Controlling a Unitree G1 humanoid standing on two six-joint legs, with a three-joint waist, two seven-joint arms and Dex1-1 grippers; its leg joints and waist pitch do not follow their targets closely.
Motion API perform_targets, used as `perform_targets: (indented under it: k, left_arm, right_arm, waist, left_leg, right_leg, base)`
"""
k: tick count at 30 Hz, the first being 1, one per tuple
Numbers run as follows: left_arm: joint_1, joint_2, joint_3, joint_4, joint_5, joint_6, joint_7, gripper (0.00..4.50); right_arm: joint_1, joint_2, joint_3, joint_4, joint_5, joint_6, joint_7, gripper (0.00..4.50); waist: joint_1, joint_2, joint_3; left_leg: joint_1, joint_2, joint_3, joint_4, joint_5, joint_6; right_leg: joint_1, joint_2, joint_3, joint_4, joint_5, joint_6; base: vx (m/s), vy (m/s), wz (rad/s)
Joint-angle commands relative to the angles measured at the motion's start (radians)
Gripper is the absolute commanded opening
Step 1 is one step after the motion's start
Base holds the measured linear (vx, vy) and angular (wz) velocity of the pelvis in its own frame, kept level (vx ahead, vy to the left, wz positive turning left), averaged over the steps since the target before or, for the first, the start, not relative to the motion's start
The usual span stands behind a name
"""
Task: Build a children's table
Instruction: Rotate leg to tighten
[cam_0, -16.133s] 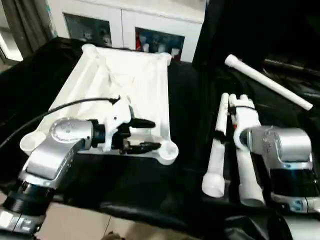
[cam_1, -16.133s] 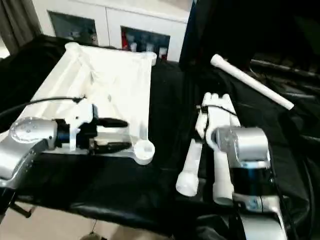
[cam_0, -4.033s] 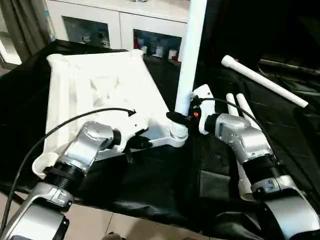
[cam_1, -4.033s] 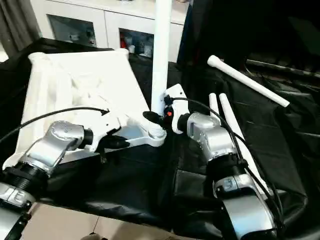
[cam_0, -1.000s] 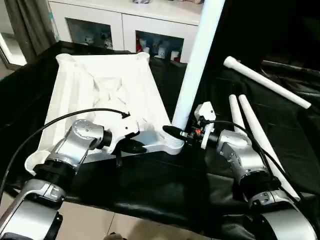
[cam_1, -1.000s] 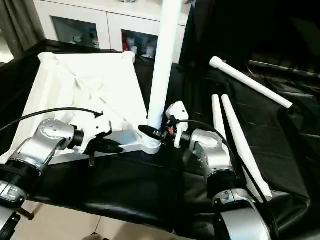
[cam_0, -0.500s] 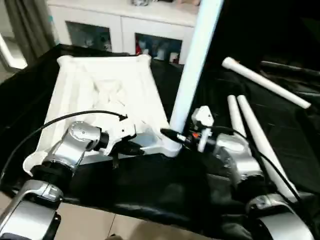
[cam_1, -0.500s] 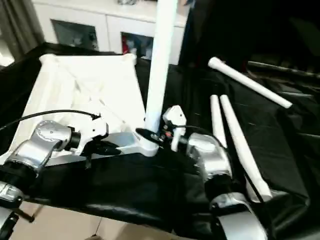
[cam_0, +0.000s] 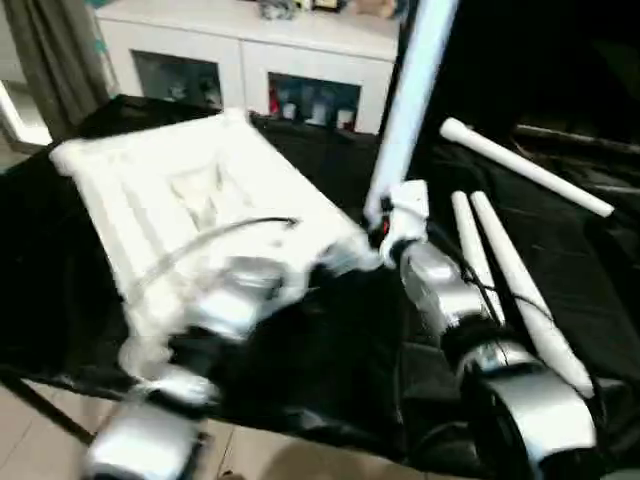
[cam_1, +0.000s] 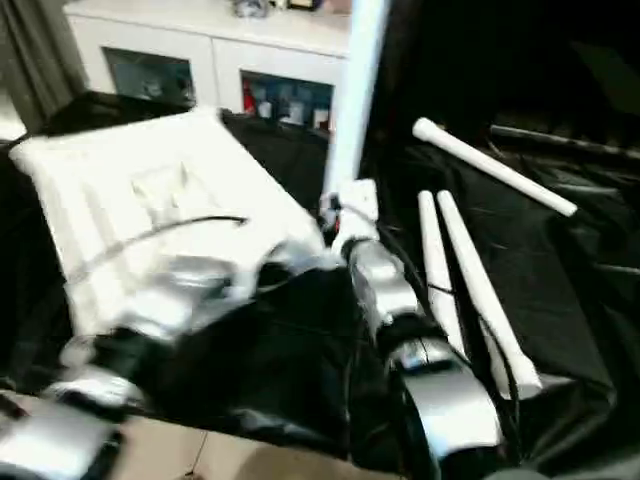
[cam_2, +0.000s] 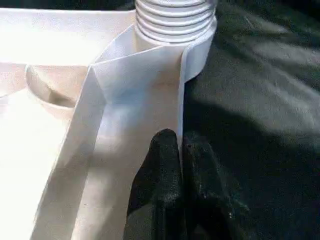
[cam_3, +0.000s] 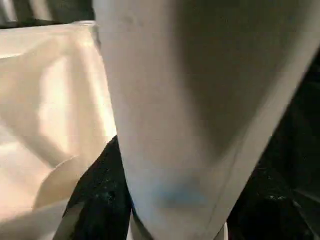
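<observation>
Two arms work over a black-draped table that fills most of the head views. On it, centre-left, lies the white tabletop, underside up, its raised rim showing. At its near right corner one leg stands upright and rises out of the top of the frame; in the left wrist view its ribbed threaded end sits in the corner socket. Three more legs lie on the cloth at the right — two side by side, one slanting behind them. A white cabinet with glass doors stands across the upper left. The right gripper clasps the standing leg near its base, black fingers against the white shaft. The left gripper is pinched closed on the tabletop's thin rim, just beside that corner.
</observation>
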Motion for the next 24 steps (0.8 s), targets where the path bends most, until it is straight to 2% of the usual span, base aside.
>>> perform_targets:
  k: [1, 3, 7, 9, 13, 18, 19, 21, 23, 24]
  left_arm:
    - [-0.002, -0.043, 0.04, -0.019, -0.024, -0.001, 0.094, 0.0]
    - [0.001, -0.047, 0.038, -0.03, -0.022, 0.014, 0.107, 0.0]
    - [0.011, -0.028, 0.04, -0.047, -0.01, 0.033, 0.11, 0.0]
    - [0.012, -0.021, 0.044, -0.049, -0.007, 0.036, 0.111, 0.0]
    - [0.015, -0.006, 0.042, -0.059, -0.001, 0.052, 0.112, 0.0]
    - [0.016, 0.002, 0.042, -0.069, -0.007, 0.059, 0.101, 0.0]
    - [0.016, 0.004, 0.042, -0.069, -0.008, 0.059, 0.099, 0.0]
    - [0.015, 0.007, 0.043, -0.068, -0.009, 0.058, 0.098, 0.0]
    - [0.015, 0.011, 0.044, -0.068, -0.01, 0.059, 0.095, 0.0]
    - [0.015, 0.012, 0.044, -0.068, -0.011, 0.059, 0.095, 0.0]
  right_arm:
    - [0.031, 0.053, 0.016, 0.1, -0.013, 0.066, -0.019, 1.91]
    - [0.021, 0.062, 0.011, 0.109, -0.013, 0.065, -0.029, 1.91]
    - [0.013, 0.07, -0.002, 0.126, -0.018, 0.061, -0.03, 1.91]
    - [0.011, 0.071, -0.006, 0.129, -0.018, 0.061, -0.028, 1.91]
    - [0.002, 0.07, -0.003, 0.14, -0.033, 0.053, -0.029, 1.91]
    - [-0.011, 0.076, -0.028, 0.133, -0.012, 0.03, 0.039, 1.91]
    - [-0.015, 0.076, -0.031, 0.131, -0.011, 0.026, 0.046, 2.47]
    - [-0.019, 0.078, -0.045, 0.128, 0.004, 0.021, 0.068, 2.63]
    - [-0.025, 0.078, -0.045, 0.126, 0.004, 0.018, 0.074, 2.69]
    - [-0.026, 0.078, -0.045, 0.126, 0.004, 0.017, 0.077, 2.87]
  waist:
    - [0.004, -0.008, -0.048]
    - [0.005, -0.011, -0.05]
    - [0.012, -0.012, -0.052]
    - [0.012, -0.012, -0.051]
    - [0.009, -0.01, -0.049]
    - [0.005, -0.013, -0.05]
    - [0.003, -0.014, -0.049]
    - [0.001, -0.016, -0.048]
    - [-0.007, -0.014, -0.048]
    - [-0.01, -0.016, -0.052]
  left_leg:
    - [0.0, 0.035, -0.015, -0.079, -0.308, 0.016]
    - [-0.004, 0.036, -0.014, -0.079, -0.285, 0.022]
    - [-0.004, 0.035, -0.01, -0.079, -0.241, 0.033]
    - [-0.004, 0.035, -0.01, -0.08, -0.241, 0.031]
    - [0.0, 0.039, -0.013, -0.086, -0.293, 0.01]
    - [-0.003, 0.039, -0.013, -0.086, -0.294, 0.012]
    - [-0.002, 0.039, -0.013, -0.086, -0.295, 0.014]
    - [-0.003, 0.038, -0.013, -0.086, -0.301, 0.017]
    - [-0.011, 0.038, -0.016, -0.088, -0.3, 0.014]
    - [-0.015, 0.039, -0.018, -0.088, -0.281, 0.013]
  right_leg:
    - [0.018, -0.082, 0.044, -0.1, -0.365, -0.13]
    - [0.022, -0.081, 0.044, -0.095, -0.328, -0.131]
    - [0.025, -0.077, 0.044, -0.09, -0.252, -0.142]
    - [0.026, -0.078, 0.044, -0.09, -0.253, -0.142]
    - [0.021, -0.078, 0.043, -0.097, -0.318, -0.13]
    - [0.023, -0.079, 0.045, -0.094, -0.291, -0.14]
    - [0.022, -0.078, 0.045, -0.095, -0.292, -0.141]
    - [0.022, -0.078, 0.044, -0.097, -0.308, -0.139]
    - [0.027, -0.081, 0.043, -0.097, -0.324, -0.137]
    - [0.03, -0.08, 0.041, -0.095, -0.314, -0.133]
  base:
    - [0.0, 0.0, 0.0]
    - [0.0, 0.0, 0.0]
    - [0.0, 0.0, 0.0]
    - [0.0, 0.0, 0.0]
    - [0.0, 0.0, 0.0]
    - [0.0, 0.0, 0.0]
    - [0.0, 0.0, 0.0]
    - [0.0, 0.0, 0.0]
    - [0.0, 0.0, 0.0]
    - [0.0, 0.0, 0.0]
